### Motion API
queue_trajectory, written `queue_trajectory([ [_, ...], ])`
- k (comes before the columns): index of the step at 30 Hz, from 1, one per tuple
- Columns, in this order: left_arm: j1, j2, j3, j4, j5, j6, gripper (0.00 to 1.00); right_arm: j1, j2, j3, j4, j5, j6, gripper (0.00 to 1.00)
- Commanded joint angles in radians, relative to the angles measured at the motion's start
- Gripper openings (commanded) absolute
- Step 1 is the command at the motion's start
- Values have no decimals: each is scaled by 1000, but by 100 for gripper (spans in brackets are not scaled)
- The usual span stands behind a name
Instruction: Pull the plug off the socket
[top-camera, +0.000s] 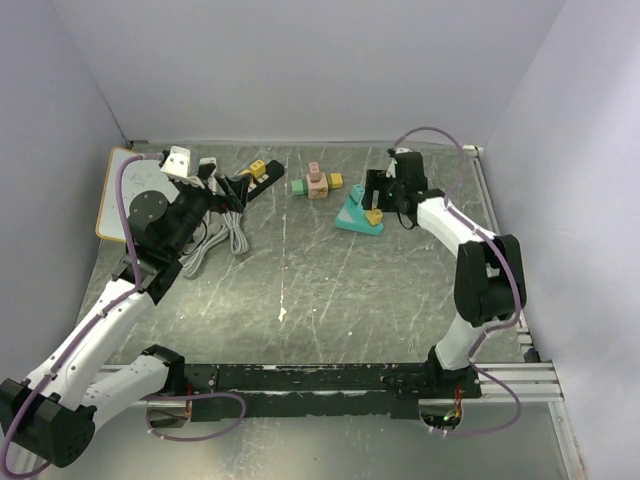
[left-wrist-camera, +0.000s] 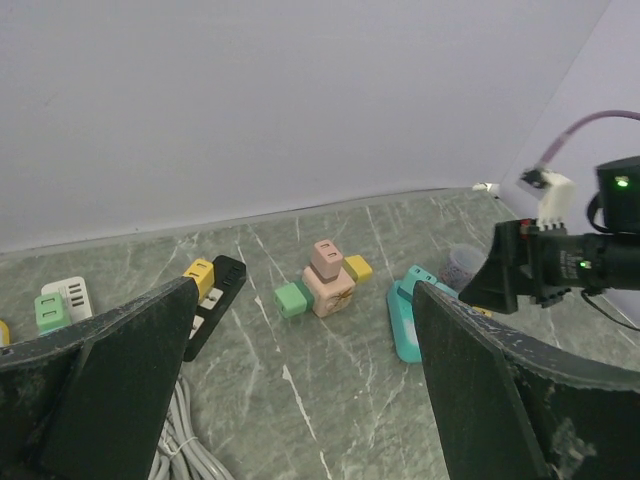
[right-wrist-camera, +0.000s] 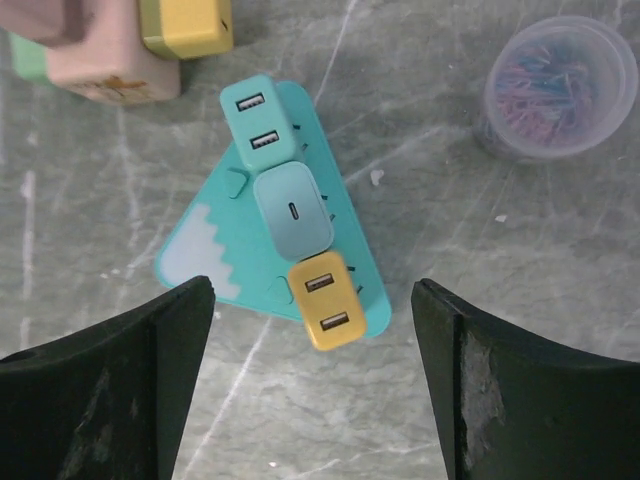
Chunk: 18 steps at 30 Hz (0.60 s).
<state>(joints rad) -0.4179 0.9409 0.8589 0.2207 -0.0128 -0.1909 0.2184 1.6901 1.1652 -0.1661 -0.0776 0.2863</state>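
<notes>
A teal triangular socket (right-wrist-camera: 205, 250) (top-camera: 352, 222) lies flat on the table with three plugs in a row on it: a teal plug (right-wrist-camera: 258, 120), a pale blue plug (right-wrist-camera: 292, 212) and a yellow plug (right-wrist-camera: 328, 300) (top-camera: 374, 216) at its near corner. My right gripper (right-wrist-camera: 312, 295) (top-camera: 378, 200) hangs over the socket, open. Its fingers stand on either side of the yellow plug, well apart from it. My left gripper (left-wrist-camera: 305, 330) (top-camera: 222, 185) is open and holds nothing. It sits at the far left over the black power strip (left-wrist-camera: 215, 300).
A pink cube socket (top-camera: 317, 183) with green, yellow and pink plugs sits left of the teal socket. A clear cup of coloured bits (right-wrist-camera: 555, 85) stands to its right. A coiled white cable (top-camera: 215, 245), a white strip (left-wrist-camera: 60, 300) and a white board (top-camera: 115, 190) lie at the left.
</notes>
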Motion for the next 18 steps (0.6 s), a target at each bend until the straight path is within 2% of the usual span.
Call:
queue_trajectory([
  [1, -19, 1, -5, 54, -22, 11, 100, 44, 74, 127, -195, 110, -188, 78],
  [6, -27, 9, -6, 57, -15, 12, 100, 50, 125, 185, -275, 100, -280, 62],
  [12, -30, 19, -6, 54, -17, 13, 100, 54, 167, 215, -300, 109, -313, 54],
  [18, -32, 26, -6, 51, -18, 13, 100, 55, 202, 226, -271, 90, -300, 52],
])
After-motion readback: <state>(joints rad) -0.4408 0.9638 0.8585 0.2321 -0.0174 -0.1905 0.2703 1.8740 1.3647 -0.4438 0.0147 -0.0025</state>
